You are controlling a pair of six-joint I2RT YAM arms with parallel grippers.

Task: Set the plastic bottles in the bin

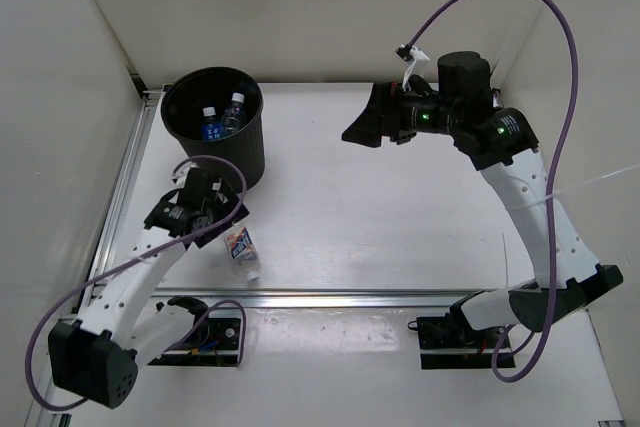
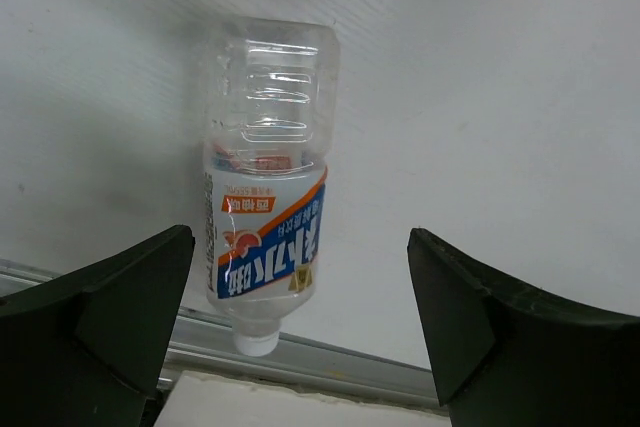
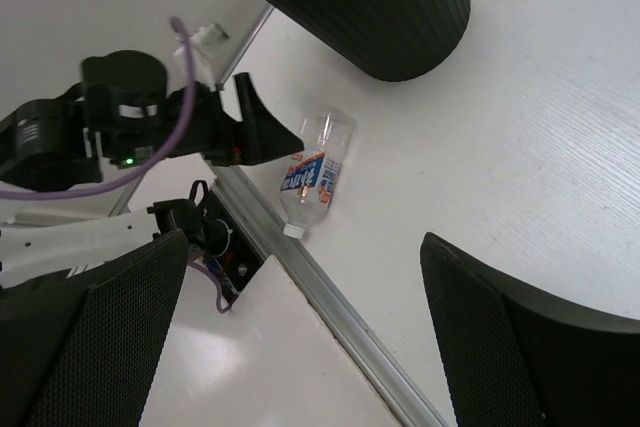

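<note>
**One bottle lying outside bin; both grippers spread**

One white-red-blue label bottle [image 2: 265, 237] is lying on its side on table [image 1: 400, 217], near-left, just to the near side of bin [image 1: 213, 162]. Its white cap [image 2: 255, 342] is pointing toward the near rail [image 1: 350, 297] and sitting just beside it.

L. gripper [image 1: 228, 215] is hovering over that bottle w/ jaws standing wide apart. In the wrist view one finger is showing on each side of the bottle and neither is touching it. Nothing is being gripped.

R. gripper [image 1: 368, 117] is hanging over the far-right part of the table, well apart from bottle and bin, jaws likewise spread wide, holding nothing.

Bin is standing upright at far left. Two bottles are showing inside: a blue-label bottle [image 1: 211, 129] and a second bottle [image 1: 235, 107] just to its right. Rest of bin's contents: cannot tell.
</note>
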